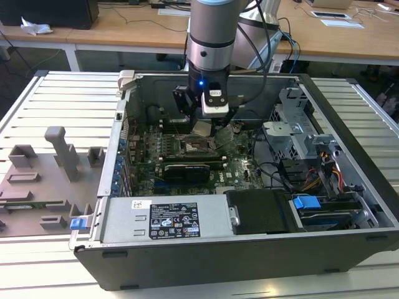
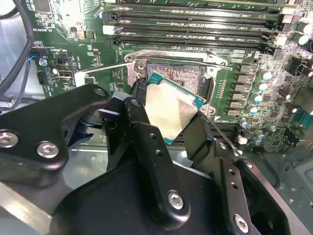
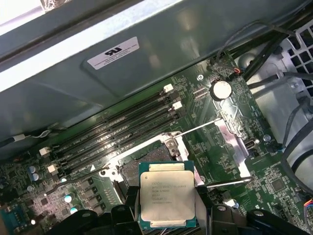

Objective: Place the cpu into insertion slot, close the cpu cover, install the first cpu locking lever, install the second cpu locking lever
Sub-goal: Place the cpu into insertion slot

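The gripper (image 2: 167, 109) is clamped on the cpu (image 2: 165, 103). Its two black fingers (image 2: 198, 131) press on opposite edges of the chip, whose pale metal face is turned up toward the wrist. In the first wrist view the cpu (image 3: 165, 193) shows its green border and silver lid between the fingers (image 3: 131, 198), with the gripper (image 3: 166, 201) centred on it. The chip is held off the board, partly over the insertion slot (image 2: 178, 77). Part of the slot's dark pin field and its silver rim show beyond the chip. In the first wrist view the insertion slot (image 3: 131, 169) lies just beside and partly under the chip.

The cpu cover (image 3: 234, 142) stands swung open, just beside the socket and off the pin field. In the second wrist view it shows as a silver plate (image 2: 98, 74). A thin wire locking lever (image 3: 199, 129) runs along one side of the cover and a second wire lever (image 3: 225, 182) along the other; neither is latched down. Long black memory slots (image 3: 122, 122) run along the far side of the socket, and a coin cell (image 3: 221, 89) sits near the cover.

In the exterior view the gripper (image 1: 206, 126) reaches down into an open computer case (image 1: 349, 246) that lies on a slatted table (image 1: 62, 93). The cpu (image 1: 202, 129) hangs above the insertion slot (image 1: 198, 148), and the power supply (image 1: 165, 221) fills the case's near side.
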Controlling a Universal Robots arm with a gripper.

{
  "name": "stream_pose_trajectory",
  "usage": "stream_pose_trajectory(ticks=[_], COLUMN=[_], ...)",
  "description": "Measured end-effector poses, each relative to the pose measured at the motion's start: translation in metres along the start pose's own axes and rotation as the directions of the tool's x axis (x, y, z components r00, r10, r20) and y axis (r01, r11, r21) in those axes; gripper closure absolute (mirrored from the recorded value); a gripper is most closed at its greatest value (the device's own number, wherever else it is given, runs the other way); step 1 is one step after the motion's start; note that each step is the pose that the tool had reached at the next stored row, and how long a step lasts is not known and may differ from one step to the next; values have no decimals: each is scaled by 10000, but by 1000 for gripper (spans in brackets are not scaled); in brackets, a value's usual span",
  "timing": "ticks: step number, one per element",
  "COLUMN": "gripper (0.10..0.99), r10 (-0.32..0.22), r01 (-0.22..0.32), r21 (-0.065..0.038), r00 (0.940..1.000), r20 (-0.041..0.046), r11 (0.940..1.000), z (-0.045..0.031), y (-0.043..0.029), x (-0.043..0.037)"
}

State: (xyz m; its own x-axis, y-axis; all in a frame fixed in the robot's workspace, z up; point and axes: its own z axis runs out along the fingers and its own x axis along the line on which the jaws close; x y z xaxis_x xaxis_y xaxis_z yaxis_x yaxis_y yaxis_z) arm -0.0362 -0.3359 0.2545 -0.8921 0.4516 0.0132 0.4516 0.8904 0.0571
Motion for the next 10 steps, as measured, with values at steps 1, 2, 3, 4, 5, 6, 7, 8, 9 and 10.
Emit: stream_pose_trajectory(ticks=[1, 2, 3, 4, 5, 6, 7, 8, 9, 10], gripper=[545, 545, 545, 545, 545, 545, 545, 545, 545, 545], r10=[56, 109, 216, 309, 354, 402, 477, 524, 575, 649], r01=[-56, -109, -216, -309, -354, -402, -477, -524, -575, -649], r21=[0, 0, 0, -1, -1, -2, -3, -3, -4, -4], r00=[10000, 9999, 9998, 9995, 9994, 9992, 9989, 9986, 9983, 9979], r20=[4, 8, 14, 20, 22, 26, 30, 33, 36, 40], r11=[10000, 9999, 9998, 9995, 9994, 9992, 9989, 9986, 9983, 9979], z=[0, 1, 1, 2, 2, 2, 2, 3, 3, 3], y=[0, 0, 0, 0, 0, 0, 0, 0, 0, 0], x=[0, 0, 0, 0, 0, 0, 0, 0, 0, 0])
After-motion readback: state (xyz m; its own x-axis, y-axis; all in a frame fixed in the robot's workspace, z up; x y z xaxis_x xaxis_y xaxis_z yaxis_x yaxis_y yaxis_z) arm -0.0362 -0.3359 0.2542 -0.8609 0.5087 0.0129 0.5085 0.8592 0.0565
